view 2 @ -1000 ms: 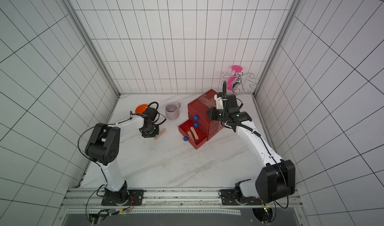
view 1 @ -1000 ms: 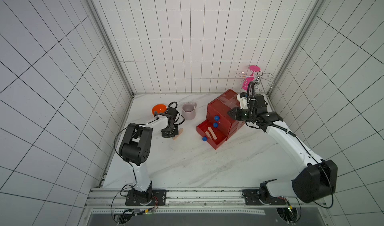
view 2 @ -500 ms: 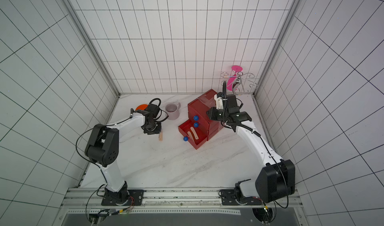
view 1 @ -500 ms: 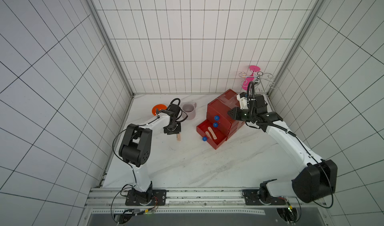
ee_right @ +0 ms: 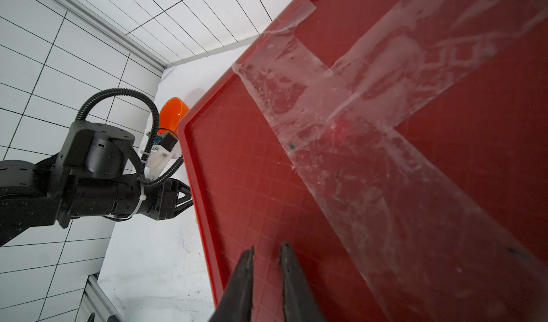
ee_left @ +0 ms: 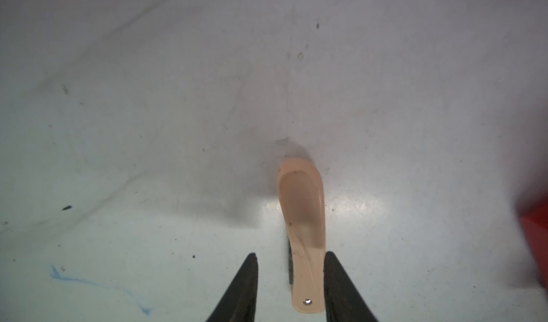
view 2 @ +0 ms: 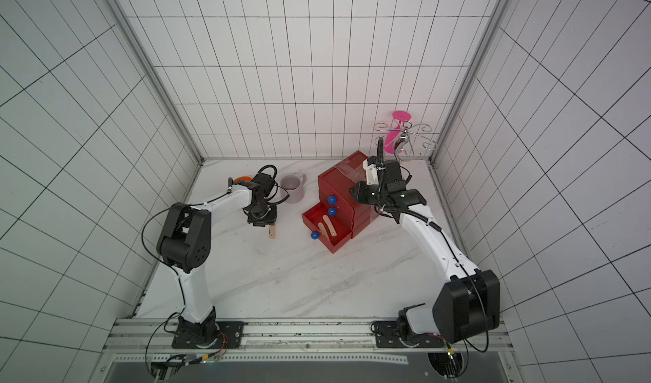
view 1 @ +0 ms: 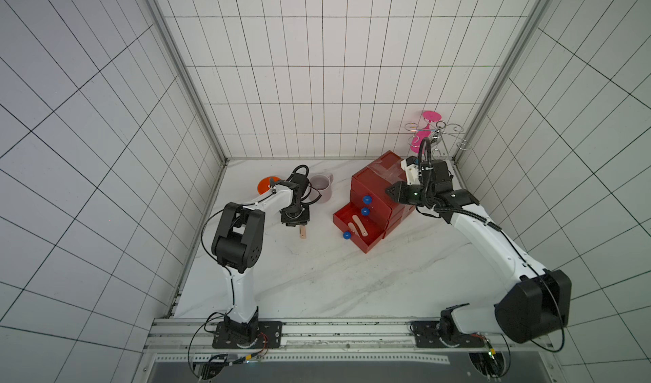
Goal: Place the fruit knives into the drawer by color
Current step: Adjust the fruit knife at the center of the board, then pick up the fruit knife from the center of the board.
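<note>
**Jaws parted around the peach knife [ee_left: 302,216] on the table**

Seen from the left wrist, the left gripper [ee_left: 291,255] is hanging low over the white marble table [ee_left: 148,128] with its two black fingers [ee_left: 244,288] standing apart. The peach knife is lying flat on the marble between them, riveted end toward the camera. It is sitting close against one finger and leaving a clear gap to the other, so nothing is clamping it.

In both top views the left gripper [view 1: 295,222] [view 2: 262,221] is showing left of centre. The peach knife [view 1: 302,232] [view 2: 272,232] is poking out just below it, toward the lower edge of the frame.

Right of centre, the red chest [view 1: 373,184] [view 2: 338,184] is standing near the back wall. Its bottom drawer [view 1: 340,219] [view 2: 310,219] is sitting pulled out toward the lower left, and two more peach knives [view 1: 359,225] [view 2: 327,226] are lying in it side by side. The two drawers above are looking pushed in, each showing a blue knob [view 1: 367,199] [view 2: 331,199].

The right gripper [view 1: 391,191] [ee_right: 267,247] is reaching over the chest's taped top [ee_right: 237,172], near one edge. Its fingers [ee_right: 246,276] are standing only narrowly apart with nothing between them. Whether the tips are touching the top, I cannot tell.

Up and to the right of the loose knife, a mauve mug [view 1: 322,187] [view 2: 293,187] is standing between an orange bowl [view 1: 264,185] [view 2: 241,179] and the chest.
</note>
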{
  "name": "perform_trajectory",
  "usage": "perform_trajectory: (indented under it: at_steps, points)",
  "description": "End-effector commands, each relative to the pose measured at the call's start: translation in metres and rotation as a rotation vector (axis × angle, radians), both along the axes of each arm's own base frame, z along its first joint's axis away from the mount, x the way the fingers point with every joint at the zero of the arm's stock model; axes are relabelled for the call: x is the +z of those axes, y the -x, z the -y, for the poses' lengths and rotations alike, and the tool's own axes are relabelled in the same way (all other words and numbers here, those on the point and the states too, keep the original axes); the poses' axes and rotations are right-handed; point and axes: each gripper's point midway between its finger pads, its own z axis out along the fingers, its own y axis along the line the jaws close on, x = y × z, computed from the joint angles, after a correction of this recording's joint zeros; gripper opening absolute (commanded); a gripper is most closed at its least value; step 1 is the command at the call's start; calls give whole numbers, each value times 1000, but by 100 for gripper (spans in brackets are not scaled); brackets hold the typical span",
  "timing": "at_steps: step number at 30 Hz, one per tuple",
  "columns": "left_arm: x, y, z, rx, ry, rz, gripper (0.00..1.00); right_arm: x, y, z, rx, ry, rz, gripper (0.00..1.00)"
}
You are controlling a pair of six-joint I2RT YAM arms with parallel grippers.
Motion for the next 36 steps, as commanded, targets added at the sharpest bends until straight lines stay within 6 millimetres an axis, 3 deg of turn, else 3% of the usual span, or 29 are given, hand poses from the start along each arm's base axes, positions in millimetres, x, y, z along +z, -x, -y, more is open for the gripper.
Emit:
perform_trajectory:
  at_steps: [1, 11, 24, 30, 36]
  points:
    - [0, -8, 6, 4, 11, 4, 40, -130, 108, 27, 9, 191, -634, 20]
    - [-16, -6, 5, 16, -26, -32, 38, -131, 107, 26, 13, 186, -632, 21]
    - [-27, 17, -12, 18, -119, -91, 32, -131, 108, 26, 11, 180, -628, 21]
    - [-30, 22, -13, 16, -113, -99, 20, -130, 107, 26, 11, 176, -625, 21]
    - [-20, 21, -10, 22, -89, -70, 16, -129, 107, 25, 9, 175, -623, 20]
